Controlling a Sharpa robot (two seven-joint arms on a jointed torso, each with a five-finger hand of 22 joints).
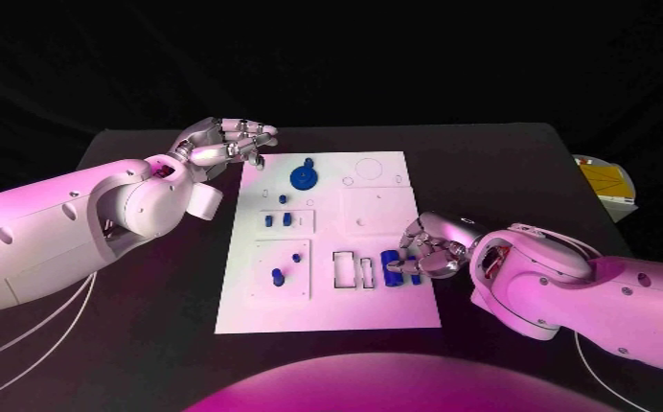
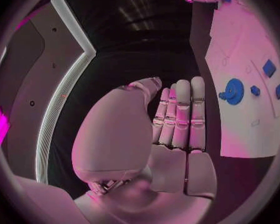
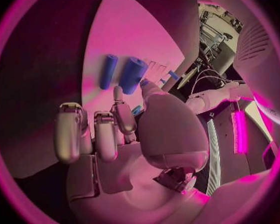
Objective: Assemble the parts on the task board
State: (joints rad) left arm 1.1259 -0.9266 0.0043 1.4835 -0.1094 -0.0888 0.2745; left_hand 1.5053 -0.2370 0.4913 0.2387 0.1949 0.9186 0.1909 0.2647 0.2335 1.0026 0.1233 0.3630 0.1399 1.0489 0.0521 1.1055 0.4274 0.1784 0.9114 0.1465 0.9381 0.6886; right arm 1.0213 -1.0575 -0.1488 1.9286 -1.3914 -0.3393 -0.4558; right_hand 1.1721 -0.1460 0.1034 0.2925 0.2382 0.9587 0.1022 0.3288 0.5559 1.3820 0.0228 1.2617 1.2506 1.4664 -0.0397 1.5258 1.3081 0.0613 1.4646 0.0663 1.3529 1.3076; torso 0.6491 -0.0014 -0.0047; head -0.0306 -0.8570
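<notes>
Lying in the middle of the black table [image 1: 512, 158], the white task board [image 1: 331, 311] carried its blue parts: a gear-shaped part [image 1: 304, 177] near the far edge, two small blue pieces [image 1: 278, 221] in a recess just below it, two more small blue pieces [image 1: 278, 276] in a lower recess, and a pair of upright blue cylinders [image 1: 393, 268] near the board's right edge, next to two narrow rectangular slots [image 1: 353, 269]. The right hand [image 1: 435, 247] rested at that right edge, its fingers curled in beside the cylinders; the right wrist view showed the two cylinders [image 3: 122, 72] just beyond the fingertips [image 3: 118, 93] and something blue tucked between thumb and finger, though whether it was truly pinched could not be told. The left hand [image 1: 228, 144] hovered off the board's far left corner, well apart from the right hand, its fingers straight and pressed side by side with nothing in them, as the left wrist view showed [image 2: 177, 119]; there the gear-shaped part [image 2: 233, 91] lay on the board beside it. A yellow object [image 1: 608, 182] sat at the table's far right edge.
</notes>
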